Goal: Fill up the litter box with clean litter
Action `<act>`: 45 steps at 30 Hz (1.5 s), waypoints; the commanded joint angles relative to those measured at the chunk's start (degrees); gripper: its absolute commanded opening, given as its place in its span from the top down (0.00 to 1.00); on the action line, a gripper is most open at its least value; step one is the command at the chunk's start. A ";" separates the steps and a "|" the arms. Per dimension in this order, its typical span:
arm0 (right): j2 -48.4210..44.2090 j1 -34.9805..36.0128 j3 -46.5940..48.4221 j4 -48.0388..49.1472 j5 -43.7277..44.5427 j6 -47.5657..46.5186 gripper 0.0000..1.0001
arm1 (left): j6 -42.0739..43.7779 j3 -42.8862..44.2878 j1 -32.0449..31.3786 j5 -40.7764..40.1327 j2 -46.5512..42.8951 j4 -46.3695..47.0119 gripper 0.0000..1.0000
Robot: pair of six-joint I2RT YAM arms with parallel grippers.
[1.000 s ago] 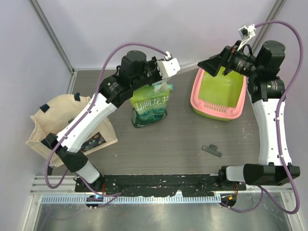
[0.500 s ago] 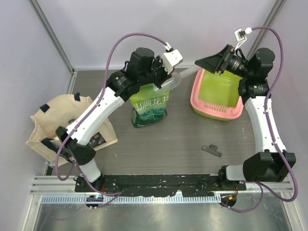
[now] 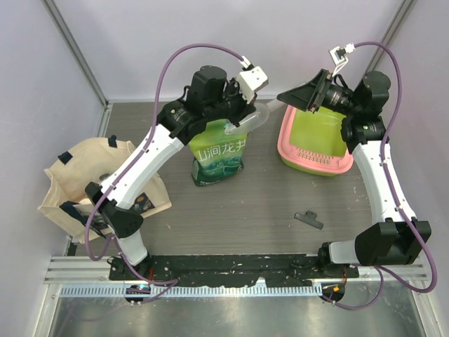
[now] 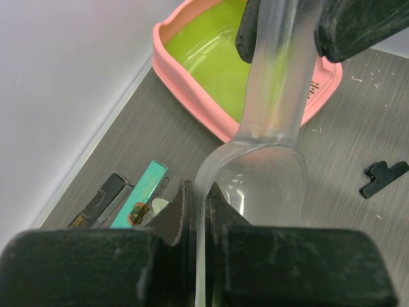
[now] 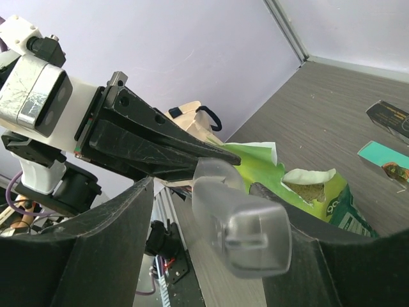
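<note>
The litter box (image 3: 309, 162), pink rim and bare lime-green basin (image 4: 208, 57), sits at the back right. A clear plastic scoop (image 3: 264, 112) hangs in the air between the arms. My left gripper (image 4: 198, 192) is shut on the rim of its bowl (image 4: 268, 176). My right gripper (image 3: 289, 97) stands open around the scoop's handle (image 5: 249, 233), one finger (image 4: 246, 32) on each side. A green printed bag (image 3: 219, 154) stands under the left gripper, torn open, with beige clean litter (image 5: 307, 192) showing inside.
A beige tote bag (image 3: 91, 182) lies at the left. A black clip (image 3: 309, 219) lies on the table in front of the litter box. A teal packet (image 4: 142, 195) and a black one (image 4: 96, 203) lie near the back wall.
The left arm has swung the scoop down and right towards the litter box. The right gripper has moved left over the handle, and its jaws have narrowed.
</note>
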 commanded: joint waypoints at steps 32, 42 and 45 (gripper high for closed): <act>20.35 6.46 39.69 -43.65 12.89 -36.17 0.99 | 10.16 -3.66 17.90 13.47 -8.17 -16.15 0.23; 22.47 12.45 40.95 -44.28 19.75 -41.98 0.99 | 8.59 -5.48 18.44 14.36 -3.11 -17.80 0.29; 26.87 12.80 48.50 -52.53 17.90 -41.80 0.99 | 8.49 0.32 18.44 14.44 0.33 -22.71 0.36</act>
